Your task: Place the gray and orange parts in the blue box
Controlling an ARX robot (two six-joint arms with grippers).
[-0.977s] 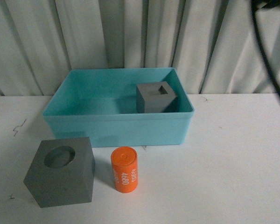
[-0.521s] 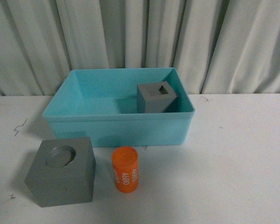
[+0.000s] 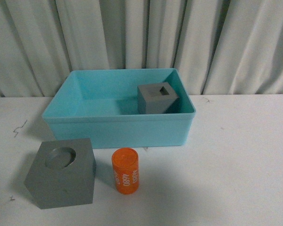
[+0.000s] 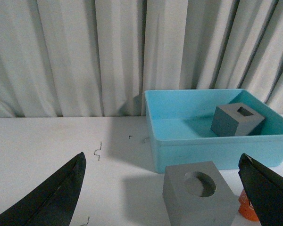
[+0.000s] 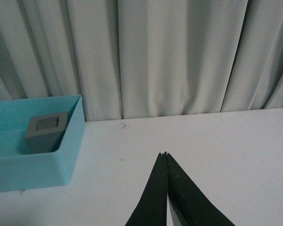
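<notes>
Front view: square-recess cube (image 3: 156, 99) sits inside the blue box (image 3: 118, 128); round-recess cube (image 3: 61, 175) and orange cylinder (image 3: 125, 170) stand on the desk (image 3: 236, 165) before it; left wrist view: left tool (image 4: 161, 155) released, empty; not yet centred over the round-recess cube; right wrist view: right tool (image 5: 165, 154) clenched, empty.
</notes>
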